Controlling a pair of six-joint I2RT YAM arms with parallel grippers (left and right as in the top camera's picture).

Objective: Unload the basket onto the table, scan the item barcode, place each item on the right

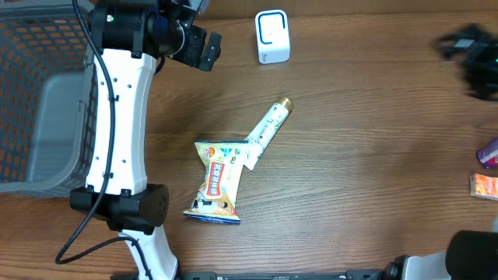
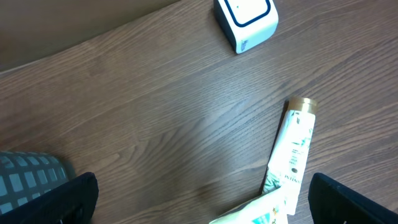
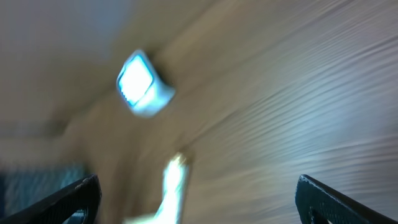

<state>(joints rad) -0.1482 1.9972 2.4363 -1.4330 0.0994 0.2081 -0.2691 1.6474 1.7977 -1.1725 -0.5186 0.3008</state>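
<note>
Well, starting at the far left, a grey mesh basket [image 1: 47,117] sits at the edge of the wooden surface [image 1: 366,132], and the white left arm [image 1: 120,117] reaches up alongside it toward the top of the overhead view. Its left hand [image 2: 202,202] is spread wide and holds nothing, with the dark fingers [image 2: 68,199] showing at the two bottom corners of its own camera and a tube and part of a packet on the wood between them. Moving toward the middle, a yellow snack packet [image 1: 218,180] lies flat on the surface. A pale tube [image 1: 267,128] slants up and to the right from it, its flat end overlapping the packet's upper right corner and its gold cap [image 1: 285,102] pointing away. Neither one is gripped, and both lie well apart from either hand. Above them, near the top edge, stands a small white box [image 1: 272,36] with a blue-outlined face, apart from the tube. Over on the right, the right hand [image 3: 199,199] is also wide and empty, one finger [image 3: 348,199] at each lower corner of a badly smeared wrist view that looks across at the white box and the tube. At the far right edge lie a purple thing [image 1: 489,152] and, just below it, an orange box [image 1: 484,187], both cut off by the frame.
</note>
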